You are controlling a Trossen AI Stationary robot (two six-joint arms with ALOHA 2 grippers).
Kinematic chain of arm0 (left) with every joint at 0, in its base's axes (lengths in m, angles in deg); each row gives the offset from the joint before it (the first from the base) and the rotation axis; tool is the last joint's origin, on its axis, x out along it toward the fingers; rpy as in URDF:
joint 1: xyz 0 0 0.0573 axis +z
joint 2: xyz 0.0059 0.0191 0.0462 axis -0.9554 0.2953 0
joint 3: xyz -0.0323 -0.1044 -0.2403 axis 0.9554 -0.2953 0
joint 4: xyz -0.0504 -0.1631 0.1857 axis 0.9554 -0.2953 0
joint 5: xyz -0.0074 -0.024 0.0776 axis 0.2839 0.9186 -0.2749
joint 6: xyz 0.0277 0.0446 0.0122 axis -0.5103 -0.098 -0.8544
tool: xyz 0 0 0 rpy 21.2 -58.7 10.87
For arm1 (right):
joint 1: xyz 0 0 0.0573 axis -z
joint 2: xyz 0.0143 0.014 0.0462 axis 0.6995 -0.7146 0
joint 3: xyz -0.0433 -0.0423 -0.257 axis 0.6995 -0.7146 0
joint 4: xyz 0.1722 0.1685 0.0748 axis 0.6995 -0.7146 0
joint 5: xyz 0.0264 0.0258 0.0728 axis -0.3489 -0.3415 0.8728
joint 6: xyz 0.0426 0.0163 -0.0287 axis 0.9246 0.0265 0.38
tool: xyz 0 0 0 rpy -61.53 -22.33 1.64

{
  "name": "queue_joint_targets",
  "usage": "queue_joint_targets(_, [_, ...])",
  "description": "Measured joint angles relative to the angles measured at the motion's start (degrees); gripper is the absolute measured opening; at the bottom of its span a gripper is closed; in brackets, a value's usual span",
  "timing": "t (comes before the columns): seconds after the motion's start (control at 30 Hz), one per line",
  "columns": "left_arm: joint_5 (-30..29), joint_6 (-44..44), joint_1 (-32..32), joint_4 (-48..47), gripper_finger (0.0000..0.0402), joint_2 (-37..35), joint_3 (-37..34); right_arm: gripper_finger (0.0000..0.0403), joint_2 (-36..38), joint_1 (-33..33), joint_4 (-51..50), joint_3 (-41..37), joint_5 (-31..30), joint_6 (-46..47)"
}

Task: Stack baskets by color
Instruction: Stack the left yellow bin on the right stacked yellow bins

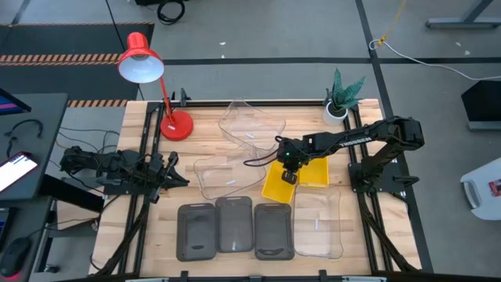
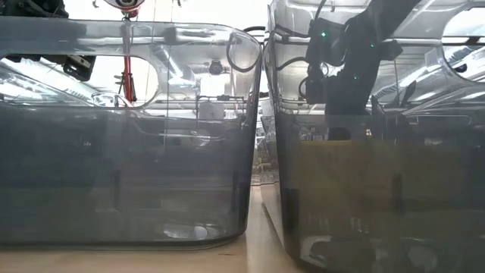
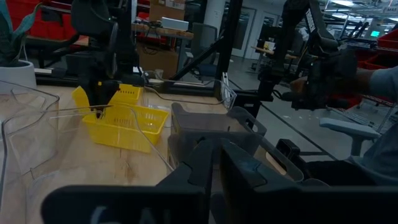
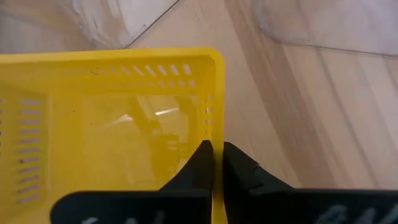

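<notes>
Wooden table (image 1: 156,235) holds unsorted baskets: grey ones (image 1: 235,229) side by side, clear ones (image 1: 252,125) scattered. My right gripper (image 4: 217,158) pinches a yellow basket's (image 4: 112,124) wall mid-table; my left gripper (image 1: 174,174) waits closed at the table's left edge. Nearly all stacking remains.

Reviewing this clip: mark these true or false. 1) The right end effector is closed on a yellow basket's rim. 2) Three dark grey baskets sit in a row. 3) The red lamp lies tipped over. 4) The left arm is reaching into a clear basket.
1) True: the right end effector pinches the yellow basket wall.
2) True: the dark grey baskets sit side by side.
3) False: the red lamp stands upright.
4) False: the left end effector waits at the table's left edge, holding nothing.
</notes>
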Motion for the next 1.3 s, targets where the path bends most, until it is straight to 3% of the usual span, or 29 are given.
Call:
queue_joint_targets(0.37, [0.0, 0.0, 0.0, 0.0, 0.0028, 0.0, 0.0, 0.0012, 0.0, 0.2, -5.8, 7.4, 0.2, -1.7])
queue_joint_targets(0.9, [0.0, 0.0, 0.0, 0.0, 0.0034, 0.0, 0.0, 0.0014, 0.0, 2.5, -26.5, 24.7, -6.3, -7.9])
queue_joint_targets(1.3, [0.0, 0.0, 0.0, 0.0, 0.0038, 0.0, 0.0, 0.0015, 3.3, 5.8, -40.9, 30.1, -8.3, -16.1])
